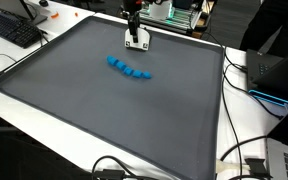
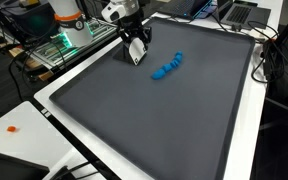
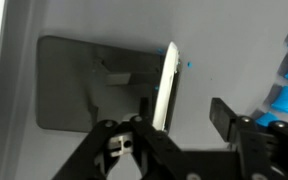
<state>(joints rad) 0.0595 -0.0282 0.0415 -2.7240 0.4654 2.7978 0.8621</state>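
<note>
My gripper point(image 1: 136, 38) hangs over the far part of a large dark grey mat point(image 1: 104, 110), seen in both exterior views point(image 2: 136, 48). In the wrist view its jaws point(image 3: 184, 112) are open. A thin white flat piece point(image 3: 165, 85) stands edge-on between them, close against one finger and apart from the other. The same white piece shows under the fingers in both exterior views point(image 1: 137, 43) point(image 2: 137, 55). A curved row of several small blue blocks point(image 1: 129, 69) point(image 2: 168, 67) lies on the mat a short way from the gripper. It also shows at the edge of the wrist view point(image 3: 286, 98).
The mat lies on a white table point(image 1: 239, 120). A black keyboard point(image 1: 14, 30) lies off one corner. Cables point(image 1: 246, 150) and a laptop point(image 1: 284, 75) sit along one side. Electronics point(image 2: 59, 45) stand behind the arm. A small orange item point(image 2: 12, 128) lies on the table.
</note>
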